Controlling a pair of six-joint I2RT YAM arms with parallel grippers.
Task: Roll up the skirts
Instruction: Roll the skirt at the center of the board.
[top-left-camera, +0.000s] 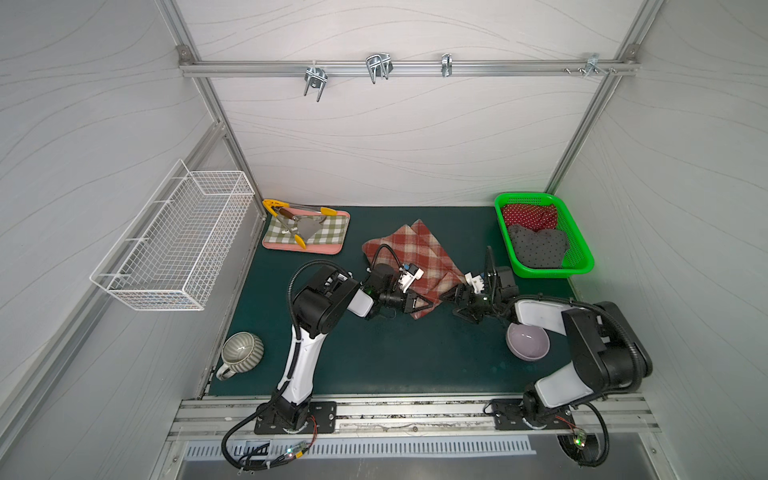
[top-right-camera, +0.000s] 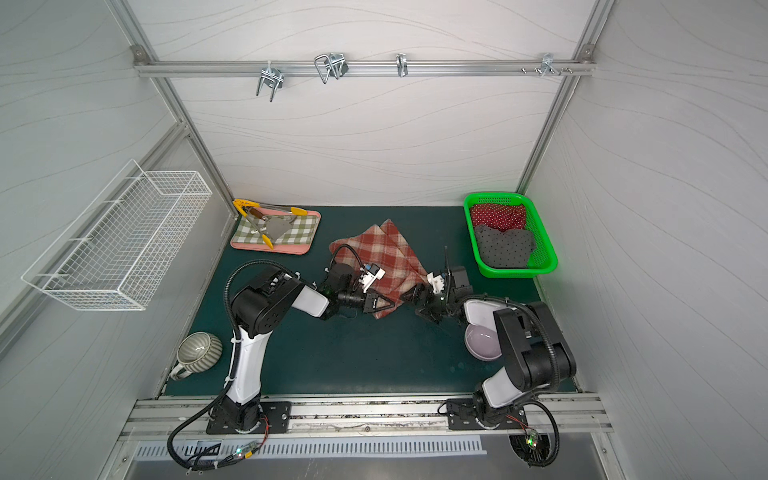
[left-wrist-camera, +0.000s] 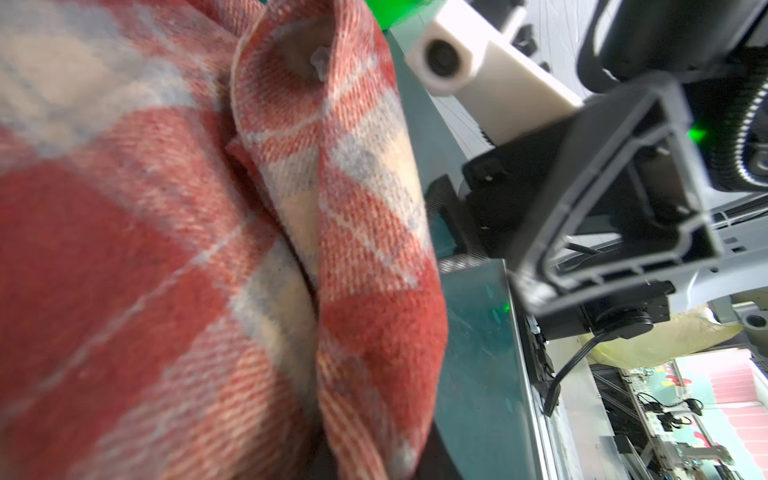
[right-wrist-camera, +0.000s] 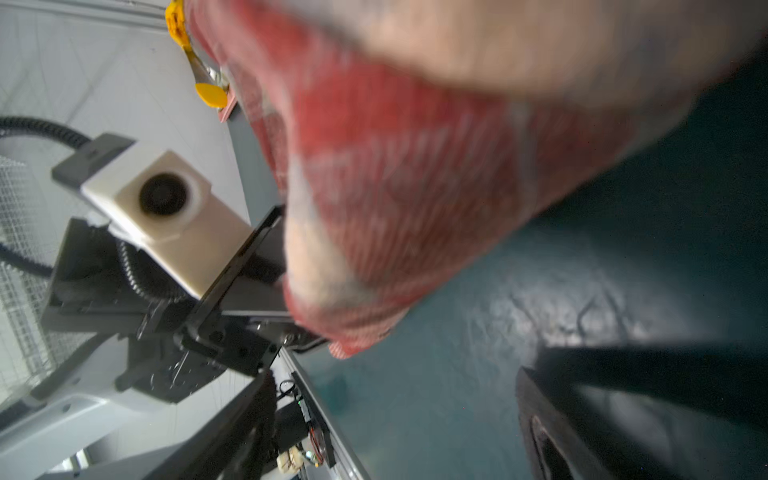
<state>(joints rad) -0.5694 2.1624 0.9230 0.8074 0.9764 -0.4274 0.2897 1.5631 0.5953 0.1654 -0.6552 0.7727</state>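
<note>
A rust-red and cream plaid skirt (top-left-camera: 409, 255) (top-right-camera: 376, 253) lies partly folded in the middle of the dark green table mat. My left gripper (top-left-camera: 430, 306) (top-right-camera: 392, 306) is shut on its near corner, and the woolly plaid skirt (left-wrist-camera: 166, 249) fills the left wrist view and hides the jaws. My right gripper (top-left-camera: 451, 300) (right-wrist-camera: 395, 415) is open just right of that corner, with only bare mat between its fingers (right-wrist-camera: 582, 419). The plaid skirt (right-wrist-camera: 415, 187) hangs just ahead of it. A red white-dotted bundle (top-left-camera: 528, 216) and a grey black-dotted bundle (top-left-camera: 538, 245) lie in the green basket (top-left-camera: 584, 259).
A green-and-white checked mat (top-left-camera: 328, 232) with yellow-tipped tongs (top-left-camera: 291, 220) lies at the back left. A white wire basket (top-left-camera: 174, 249) hangs on the left wall. A striped mug (top-left-camera: 241, 353) stands front left, a lilac bowl (top-left-camera: 528, 343) under the right arm.
</note>
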